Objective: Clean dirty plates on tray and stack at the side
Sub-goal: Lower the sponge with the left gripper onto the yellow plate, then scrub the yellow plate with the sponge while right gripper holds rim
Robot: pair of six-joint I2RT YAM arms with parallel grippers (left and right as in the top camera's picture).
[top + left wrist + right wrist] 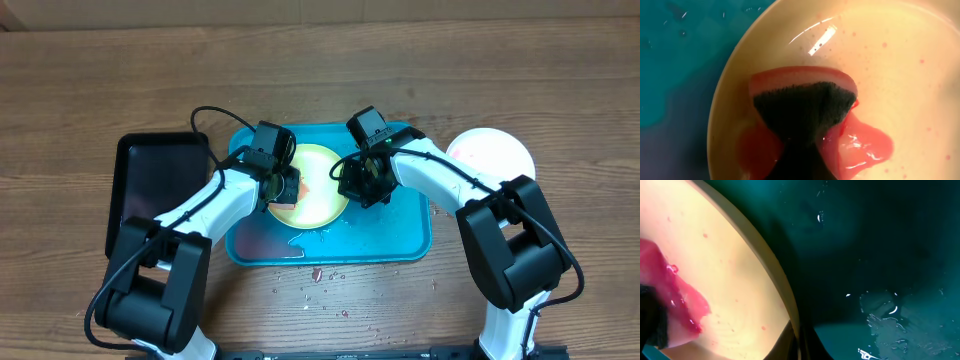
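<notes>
1. Nearest me, reddish drops [318,274] lie on the surface [80,100], just in front of the tray [400,235].
2. On the tray, left of centre, sits the yellow-green plate [322,192]. It is wet and carries a red smear [860,145], so it is not clean yet.
3. My left pincer [283,190] is clenched on a sponge [805,107], whose soft pink face presses into that smear.
4. My right pincer [365,185] is clenched too. The plate's right rim runs in between its fingers, so I judge it is steadying the plate.
5. Far right, off the tray, a pinkish-white plate [495,155] rests on the surface and looks clean. I take it for the start of the stack.
6. I see no blue-rimmed plate and cannot tell whether it lies beneath another. I judge I am mid-task: this plate needs finishing, then stacking.
</notes>
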